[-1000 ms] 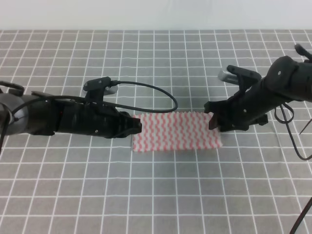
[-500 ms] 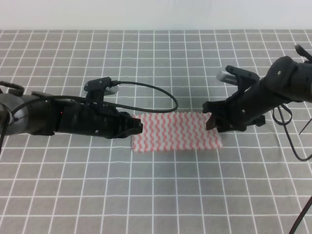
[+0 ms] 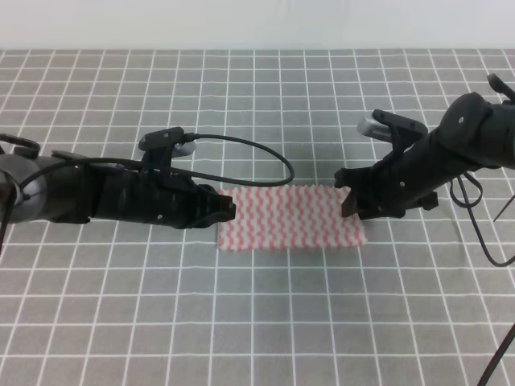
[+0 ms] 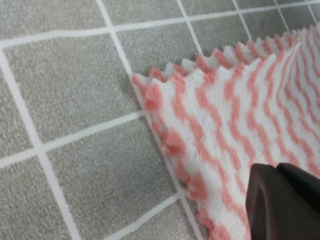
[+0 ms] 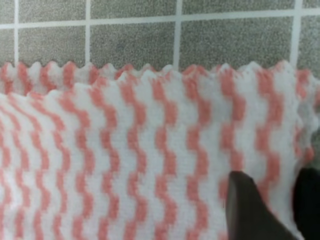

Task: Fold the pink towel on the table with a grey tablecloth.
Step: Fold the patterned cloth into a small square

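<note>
The pink towel (image 3: 290,217) lies flat on the table with a grey tablecloth (image 3: 257,322), doubled over into a rectangle; two pinked edges lie stacked along its far side (image 5: 150,75). My left gripper (image 3: 228,207) sits low at the towel's left edge. In the left wrist view its dark fingers (image 4: 280,200) are pressed together over the towel (image 4: 225,115), near a corner, with no cloth seen between them. My right gripper (image 3: 350,201) is at the towel's right end. In the right wrist view its fingers (image 5: 247,210) stand slightly apart over the flat cloth (image 5: 125,150).
A black cable (image 3: 257,153) loops over the cloth from the left arm (image 3: 96,193) behind the towel. The right arm (image 3: 459,145) and its hanging cables (image 3: 483,233) fill the right side. Grey gridded cloth (image 4: 75,100) surrounds the towel.
The right gripper has shifted slightly left and down at the towel's right end. The left arm and the towel have hardly moved.
</note>
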Controlling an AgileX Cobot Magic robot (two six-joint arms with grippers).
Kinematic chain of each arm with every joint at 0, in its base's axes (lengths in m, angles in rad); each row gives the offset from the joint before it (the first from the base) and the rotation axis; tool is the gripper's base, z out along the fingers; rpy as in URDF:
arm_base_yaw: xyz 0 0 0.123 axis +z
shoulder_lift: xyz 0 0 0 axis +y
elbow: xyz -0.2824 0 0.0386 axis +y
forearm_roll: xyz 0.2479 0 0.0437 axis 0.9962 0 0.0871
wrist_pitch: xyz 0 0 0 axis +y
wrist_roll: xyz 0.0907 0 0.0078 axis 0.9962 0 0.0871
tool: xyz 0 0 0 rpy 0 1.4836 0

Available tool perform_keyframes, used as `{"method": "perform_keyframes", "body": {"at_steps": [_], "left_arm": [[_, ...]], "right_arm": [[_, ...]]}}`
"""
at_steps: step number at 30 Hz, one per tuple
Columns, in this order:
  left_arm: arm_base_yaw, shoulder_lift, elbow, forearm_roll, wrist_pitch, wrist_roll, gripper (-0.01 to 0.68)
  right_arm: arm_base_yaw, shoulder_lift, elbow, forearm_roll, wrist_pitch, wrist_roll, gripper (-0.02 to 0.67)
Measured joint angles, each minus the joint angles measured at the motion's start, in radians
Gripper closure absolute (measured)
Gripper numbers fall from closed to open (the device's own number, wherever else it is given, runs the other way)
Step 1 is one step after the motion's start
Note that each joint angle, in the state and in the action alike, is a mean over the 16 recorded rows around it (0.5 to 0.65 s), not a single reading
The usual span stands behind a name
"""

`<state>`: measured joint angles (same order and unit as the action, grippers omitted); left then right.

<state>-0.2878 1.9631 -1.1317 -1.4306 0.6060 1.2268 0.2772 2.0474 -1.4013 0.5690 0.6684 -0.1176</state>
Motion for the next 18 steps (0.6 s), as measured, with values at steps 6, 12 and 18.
{"method": "perform_keyframes", "body": {"at_steps": [6,12,18], "left_arm": [[0.000,0.000,0.000,0.000,0.003,0.001,0.675],[0.000,0.000,0.000,0.009,0.006,0.002,0.675],[0.000,0.000,0.000,0.023,0.007,0.002,0.675]], "right_arm": [[-0.002,0.007,-0.004,-0.001,0.007,0.000,0.555],[-0.003,0.012,-0.010,-0.004,0.016,0.001,0.626],[-0.003,0.017,-0.039,-0.002,0.042,0.001,0.662]]}}
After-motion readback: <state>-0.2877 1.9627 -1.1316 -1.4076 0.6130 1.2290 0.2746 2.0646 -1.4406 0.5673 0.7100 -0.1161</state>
